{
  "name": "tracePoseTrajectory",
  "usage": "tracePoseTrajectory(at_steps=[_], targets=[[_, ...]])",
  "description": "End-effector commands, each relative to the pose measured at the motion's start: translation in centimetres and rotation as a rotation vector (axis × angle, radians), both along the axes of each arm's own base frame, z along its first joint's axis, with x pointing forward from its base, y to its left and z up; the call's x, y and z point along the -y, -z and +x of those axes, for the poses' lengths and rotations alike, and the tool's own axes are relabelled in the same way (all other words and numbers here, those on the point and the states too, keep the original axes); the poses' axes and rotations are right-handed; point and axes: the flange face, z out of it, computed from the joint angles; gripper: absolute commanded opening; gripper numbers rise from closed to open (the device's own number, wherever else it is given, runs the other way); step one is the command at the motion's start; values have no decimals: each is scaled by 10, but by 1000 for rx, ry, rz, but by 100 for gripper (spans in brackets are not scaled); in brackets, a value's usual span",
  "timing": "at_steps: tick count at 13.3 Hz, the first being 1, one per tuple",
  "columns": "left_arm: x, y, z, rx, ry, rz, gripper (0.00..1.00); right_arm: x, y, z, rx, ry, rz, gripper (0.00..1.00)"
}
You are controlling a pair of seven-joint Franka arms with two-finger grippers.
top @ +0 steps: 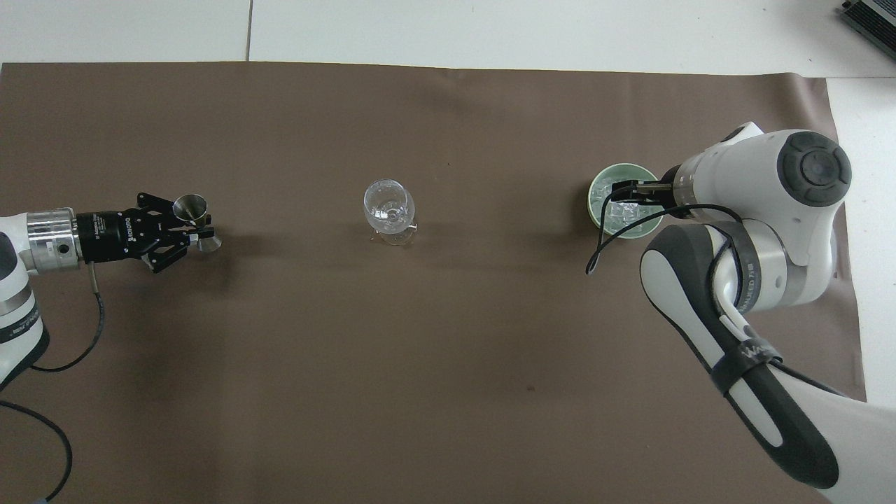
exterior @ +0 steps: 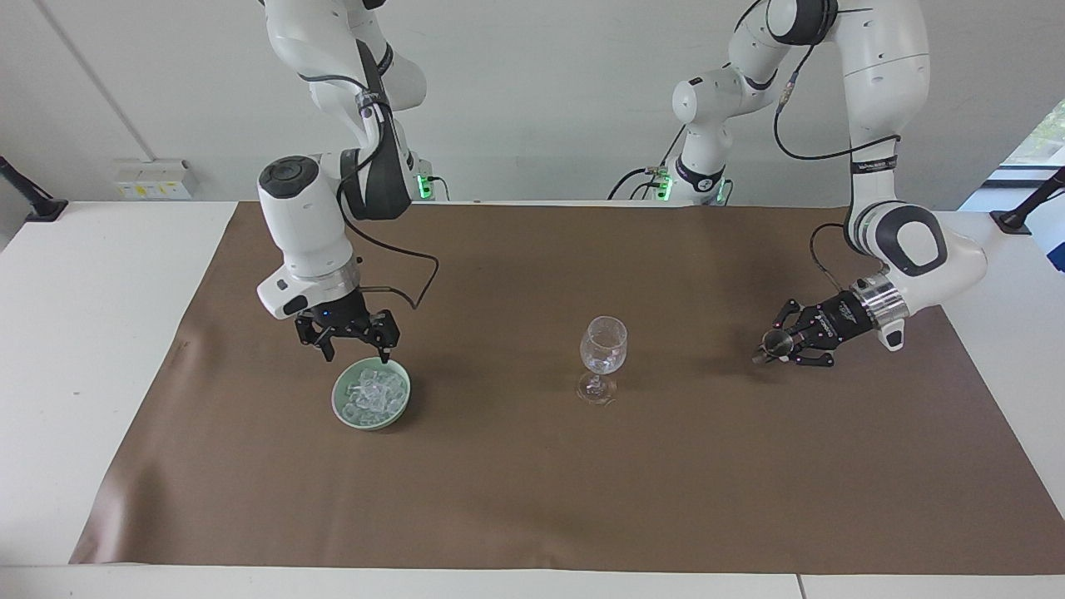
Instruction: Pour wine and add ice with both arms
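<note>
A clear stemmed wine glass (exterior: 603, 353) stands upright mid-cloth; it also shows in the overhead view (top: 388, 208). A pale green bowl (exterior: 339, 408) holds a heap of clear ice (exterior: 370, 391) toward the right arm's end. In the overhead view the bowl (top: 593, 206) and ice (top: 619, 213) are partly covered by the arm. My right gripper (exterior: 356, 356) is open, just over the bowl's rim; it also shows from overhead (top: 630, 189). My left gripper (exterior: 778, 345) is shut on a small metal jigger (exterior: 770, 341), tilted, low over the cloth; both show from overhead, gripper (top: 196, 225) and jigger (top: 190, 207).
A brown cloth (exterior: 532, 499) covers most of the white table (exterior: 91, 333). The right arm's elbow and forearm (top: 742, 280) hang over the cloth at its end of the table. A black mount (exterior: 1027, 204) stands at the table's corner by the left arm.
</note>
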Motion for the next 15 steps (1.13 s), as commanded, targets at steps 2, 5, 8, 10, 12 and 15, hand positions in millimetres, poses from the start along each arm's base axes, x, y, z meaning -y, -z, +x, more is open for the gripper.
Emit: tracePoseTrajectory(at_steps=[2,5,8,10,12,15], targets=[[-7,10,6,26,-13,-83,0,2,22,7,-1,25,8,100],[-7,15,8,76,40,-118,0,3,38,11,-2,53,13,100],[-10,26,6,102,47,-143,0,1,40,11,-6,100,22,100],[-10,31,7,120,56,-154,0,0,44,11,-13,114,24,94],[-18,35,8,119,42,-158,0,-2,51,11,-23,161,31,89],[-26,39,7,116,26,-164,0,0,52,11,-25,161,30,81]])
